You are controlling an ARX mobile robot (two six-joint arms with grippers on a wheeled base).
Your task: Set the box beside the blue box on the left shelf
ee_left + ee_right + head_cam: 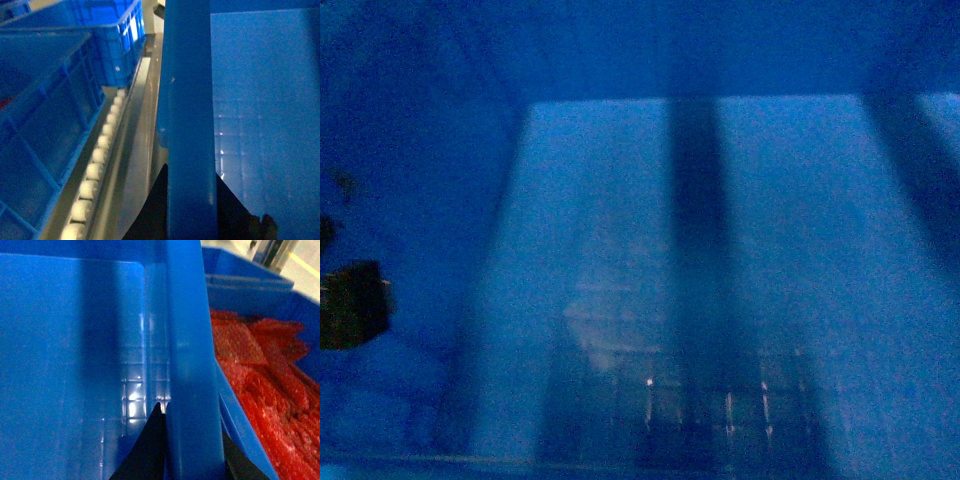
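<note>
**Crate held at both rims, filling the head view**

The box (720, 250) fills the head view, its floor blurred and crossed by dark bands. The left gripper (192, 210) pinches its left rim; the right gripper (192, 445) pinches the right rim. Left: other blue crates (55, 115) on a roller track (95, 170). Right: a crate of red material (265, 390), cut off.

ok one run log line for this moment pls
phase: carrying | left gripper: shut on box rim | right gripper: shut on box rim | roller rail: beside

The box (620, 250) fills the view, its blue floor crossed by dark bands (shadows, perhaps).
</note>
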